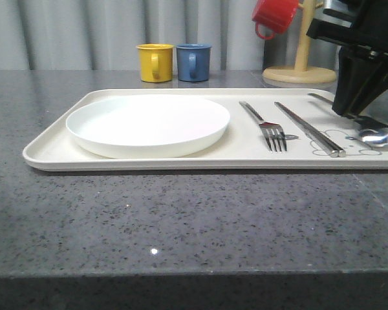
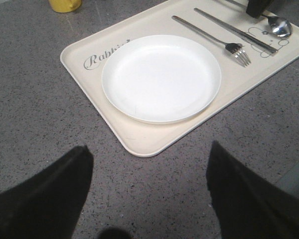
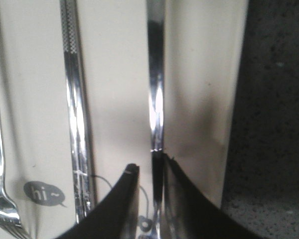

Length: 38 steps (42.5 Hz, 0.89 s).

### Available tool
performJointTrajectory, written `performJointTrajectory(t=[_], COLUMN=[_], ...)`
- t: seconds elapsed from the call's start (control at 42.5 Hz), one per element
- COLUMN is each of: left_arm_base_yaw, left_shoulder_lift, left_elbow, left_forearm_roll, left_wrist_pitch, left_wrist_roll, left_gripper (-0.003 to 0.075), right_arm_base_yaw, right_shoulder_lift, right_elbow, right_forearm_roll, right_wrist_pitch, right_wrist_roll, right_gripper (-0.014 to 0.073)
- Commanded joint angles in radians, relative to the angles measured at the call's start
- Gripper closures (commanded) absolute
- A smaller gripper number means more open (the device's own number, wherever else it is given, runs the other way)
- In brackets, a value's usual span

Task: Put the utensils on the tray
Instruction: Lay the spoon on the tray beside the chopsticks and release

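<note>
The last piece looks to be going down: the fork (image 1: 269, 126) and the chopsticks (image 1: 309, 128) lie side by side on the cream tray (image 1: 58, 143), right of the white plate (image 1: 147, 124), and the spoon (image 1: 374, 135) lies on the tray near its right end with its bowl toward the front edge. The right tool (image 3: 150, 177) stands over the spoon's handle, its fingers a narrow way apart with the handle running between them; whether they press on the metal I cannot tell from the wrist view. If the spoon is resting flat, as it seems to be, the next move calls for spreading the fingers enough to free the handle and lifting straight up, so the spoon is not dragged or flipped against the low rim. The left tool (image 2: 149, 189) hangs spread wide above the bare surface (image 1: 181, 226), short of the tray, holding nothing. The surface is dark speckled stone; behind stand a yellow mug (image 1: 154, 62), a blue mug (image 1: 193, 61), a wooden mug tree (image 1: 302, 61) carrying a red mug (image 1: 275, 16), and a grey curtain (image 1: 84, 29).
</note>
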<state>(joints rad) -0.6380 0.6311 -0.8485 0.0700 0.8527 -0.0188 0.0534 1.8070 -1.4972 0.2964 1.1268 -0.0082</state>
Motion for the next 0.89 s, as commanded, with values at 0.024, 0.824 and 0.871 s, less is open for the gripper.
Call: performJointTrajectory(t=[0.024,0.824,0.871], left_arm_base_yaw=[-0.009,-0.009,-0.009], left_shoulder_lift=[-0.001,-0.001,-0.001], left_elbow=[-0.025,-0.025,-0.025], left_forearm_roll=[0.002,0.002,0.002], left_wrist_pitch=[-0.073,-0.073,-0.073], left_wrist_roll=[-0.014,-0.014,-0.014], left_gripper=[0.0239,0.0239,0.0239], right_arm_base_yaw=[-0.002,0.333,0.334], right_shoulder_lift=[-0.046,-0.503,-0.549], right_elbow=[-0.029,0.063,0.096], right_forearm_roll=[0.01,-0.103,-0.103], right_wrist_pitch=[-0.023,-0.096,-0.102], right_wrist_roll=[-0.001,-0.204,-0.203], right_gripper=[0.0261,0.0244,0.0244])
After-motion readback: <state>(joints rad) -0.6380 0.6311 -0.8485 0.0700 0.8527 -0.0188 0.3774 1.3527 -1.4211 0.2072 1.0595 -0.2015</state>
